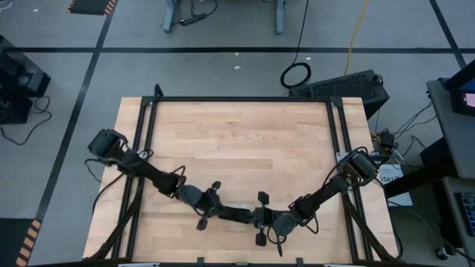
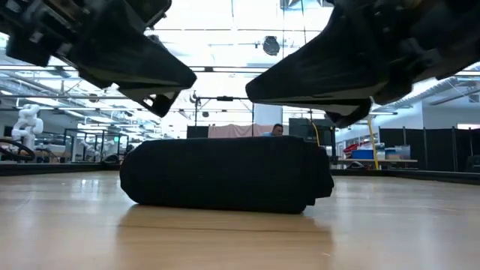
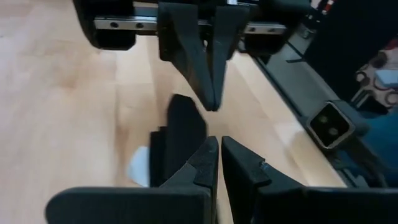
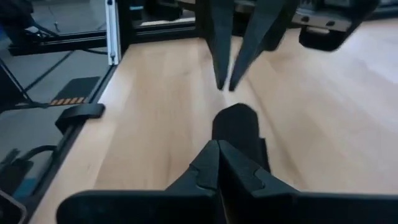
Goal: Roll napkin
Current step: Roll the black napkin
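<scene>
The napkin (image 2: pixel 225 174) lies rolled on the table (image 1: pixel 237 141). The left gripper (image 1: pixel 211 210) and right gripper (image 1: pixel 261 217), fingers nearly together and holding nothing, hover over the napkin's two ends. Behind the napkin, a person (image 2: pixel 277 130) is partly hidden.

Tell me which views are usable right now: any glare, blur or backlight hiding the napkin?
Low view: bright ceiling lights backlight the scene, so the rolled napkin reads as a dark mass on the table. Left wrist view: motion blur; napkin edge and white tag smeared. Right wrist view: soft focus, napkin visible. High view: evenly lit, but both arms cover most of the napkin.
</scene>
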You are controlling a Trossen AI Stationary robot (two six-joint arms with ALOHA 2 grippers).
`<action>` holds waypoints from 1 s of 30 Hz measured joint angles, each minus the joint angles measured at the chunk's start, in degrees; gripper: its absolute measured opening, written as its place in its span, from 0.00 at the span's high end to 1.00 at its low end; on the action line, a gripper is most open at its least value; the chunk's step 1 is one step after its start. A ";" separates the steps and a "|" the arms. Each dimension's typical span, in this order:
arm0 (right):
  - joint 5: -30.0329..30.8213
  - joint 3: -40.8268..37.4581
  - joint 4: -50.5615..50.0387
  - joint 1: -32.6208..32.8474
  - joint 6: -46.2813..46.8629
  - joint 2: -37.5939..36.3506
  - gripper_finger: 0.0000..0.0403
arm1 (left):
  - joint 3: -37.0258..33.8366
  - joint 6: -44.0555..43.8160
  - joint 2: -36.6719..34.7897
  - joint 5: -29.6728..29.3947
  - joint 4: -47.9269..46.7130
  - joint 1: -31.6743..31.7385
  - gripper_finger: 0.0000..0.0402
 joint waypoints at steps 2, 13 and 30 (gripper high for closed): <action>-0.13 0.00 -0.32 0.38 1.23 0.19 1.00 | 0.00 -0.21 0.21 -0.59 0.03 -1.07 0.93; 1.07 0.02 -1.83 2.44 5.80 -0.21 1.00 | 0.07 -4.80 0.33 -5.18 2.03 -3.67 0.88; 11.06 0.07 -8.62 9.01 -6.26 -1.16 0.45 | 0.02 12.89 -0.63 -28.92 -6.88 -14.14 0.26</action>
